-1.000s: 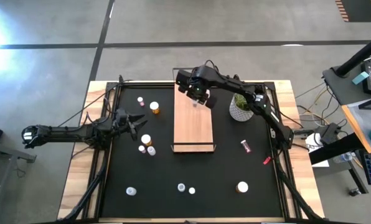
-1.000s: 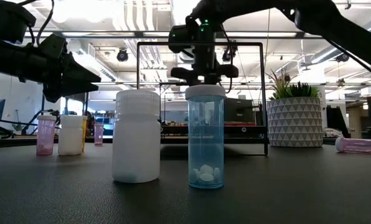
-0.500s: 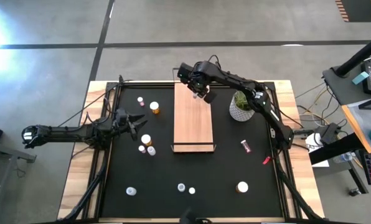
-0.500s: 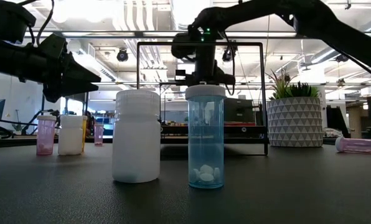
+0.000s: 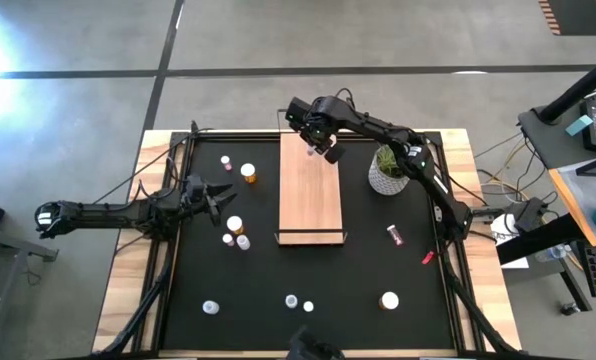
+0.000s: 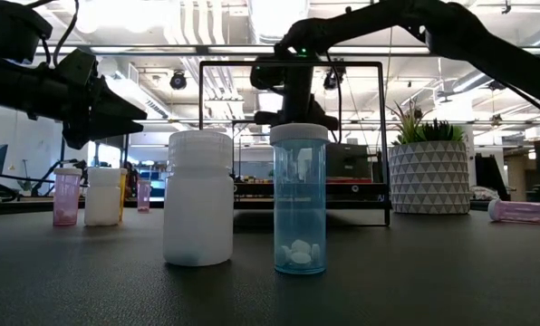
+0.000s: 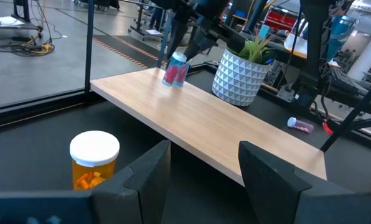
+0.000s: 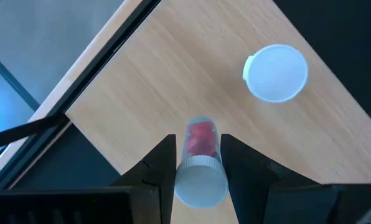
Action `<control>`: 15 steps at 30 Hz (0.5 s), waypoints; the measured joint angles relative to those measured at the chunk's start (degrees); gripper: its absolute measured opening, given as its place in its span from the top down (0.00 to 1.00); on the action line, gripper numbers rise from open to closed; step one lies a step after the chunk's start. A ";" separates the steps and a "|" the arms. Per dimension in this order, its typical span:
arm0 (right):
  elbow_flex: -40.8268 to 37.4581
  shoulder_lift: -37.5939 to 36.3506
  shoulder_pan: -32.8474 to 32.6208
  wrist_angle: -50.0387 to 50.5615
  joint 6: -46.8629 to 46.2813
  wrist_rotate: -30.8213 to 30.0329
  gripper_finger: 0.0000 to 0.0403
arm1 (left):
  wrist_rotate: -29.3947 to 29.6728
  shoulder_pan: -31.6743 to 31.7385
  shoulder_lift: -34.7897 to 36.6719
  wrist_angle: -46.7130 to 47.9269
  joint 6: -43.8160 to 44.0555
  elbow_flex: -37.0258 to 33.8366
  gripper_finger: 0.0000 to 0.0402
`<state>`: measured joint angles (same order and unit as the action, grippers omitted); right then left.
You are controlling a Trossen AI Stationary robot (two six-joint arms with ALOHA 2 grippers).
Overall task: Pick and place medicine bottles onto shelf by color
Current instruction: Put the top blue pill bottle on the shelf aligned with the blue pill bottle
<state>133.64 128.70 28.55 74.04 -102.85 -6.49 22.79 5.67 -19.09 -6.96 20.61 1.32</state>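
While the right gripper (image 8: pixel 198 163) holds a blue bottle (image 8: pixel 200 163) between its fingers at the far end of the shelf (image 5: pixel 311 190), the step in hand looks like setting that bottle down there. In the left wrist view the bottle stands tilted on the board's far end, so I judge it should be brought upright and seated flat before the fingers part. Just beside it on the board sits another bottle, seen from above as a pale cap (image 8: pixel 276 72); the two are apart but near, so the release should widen the jaws only a little and the arm should lift straight up, lest a finger knock either one. The board's edge is close, so a nudge outward could tip the blue bottle off.

The left gripper (image 7: pixel 201 174) waits with its fingers spread over the mat at the left, near an orange bottle (image 7: pixel 94 159). Other bottles lie scattered about the mat, and a potted plant (image 5: pixel 386 171) stands right of the shelf.
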 joint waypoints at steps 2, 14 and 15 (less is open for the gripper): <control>-0.10 0.11 0.00 -0.01 -0.04 -0.01 0.73 | -0.02 -0.02 0.00 0.00 0.00 0.00 0.57; -0.17 1.27 0.61 -1.17 0.70 0.38 0.73 | 0.00 0.00 0.00 0.00 0.01 0.00 0.57; -0.17 1.41 0.68 -1.26 0.71 0.35 0.73 | 0.00 0.00 0.00 -0.02 0.01 0.00 0.57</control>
<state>133.47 130.12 29.23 72.77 -102.15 -6.14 22.79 5.67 -19.09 -6.98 20.62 1.32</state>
